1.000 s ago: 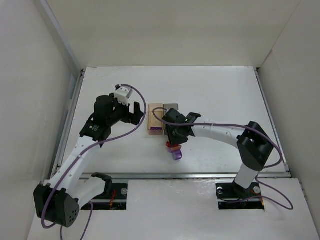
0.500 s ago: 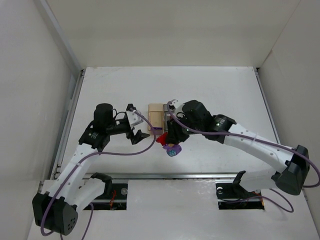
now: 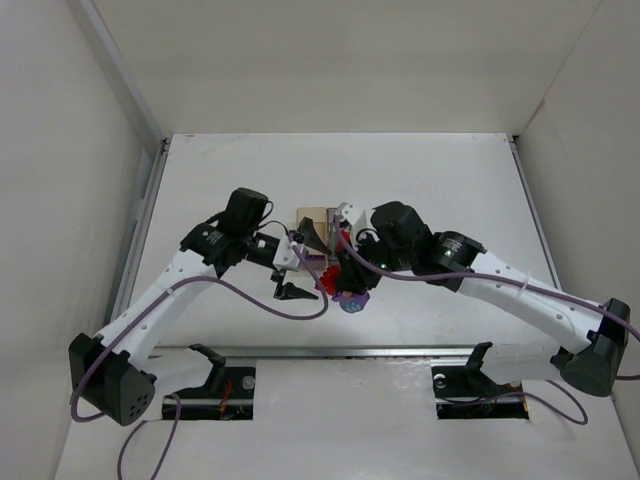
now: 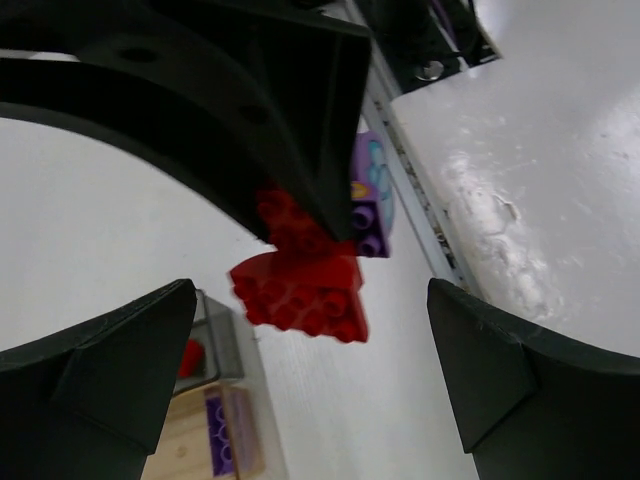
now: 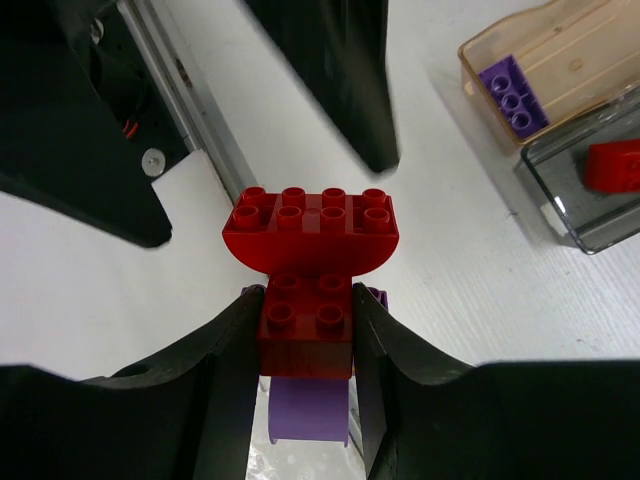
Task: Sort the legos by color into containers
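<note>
Viewed from above: white table (image 3: 450,180), reached from 6 o'clock by 2 arms meeting near its middle. At that middle, 2 containers set just beside each other: tan bin (image 5: 560,50) holding 1 purple brick (image 5: 512,93), grey bin (image 5: 590,200) holding 1 red brick (image 5: 615,165). In the top view, the tan bin showing, the grey one partly hidden under the right arm.

At 6 o'clock of the bins, left hand (image 3: 298,263) spread wide, fingers (image 4: 100,370) standing on either side of the stack (image 4: 305,280) without touching it. Right hand (image 3: 345,282) clamped on the red square block (image 5: 305,335) at the waist of this 3-piece stack. Red half-round brick (image 5: 310,225) pressed on at 12 o'clock in the right wrist view. Purple piece (image 5: 310,410) at 6 o'clock, partly hidden by the fingers.

Long axis of the stack running 12 to 6 in that view. Long side of the half-round brick lying crosswise, 9 to 3, flat edge toward 12, curved edge toward the hand. Studs of both red pieces facing the wrist camera.

Step in hand, by judgement: separating mixed colours before binning. Next move likely calling for the left hand to close on the half-round brick and pull it off against a firm hold by the right. Then red to the grey bin, purple to the tan.
</note>
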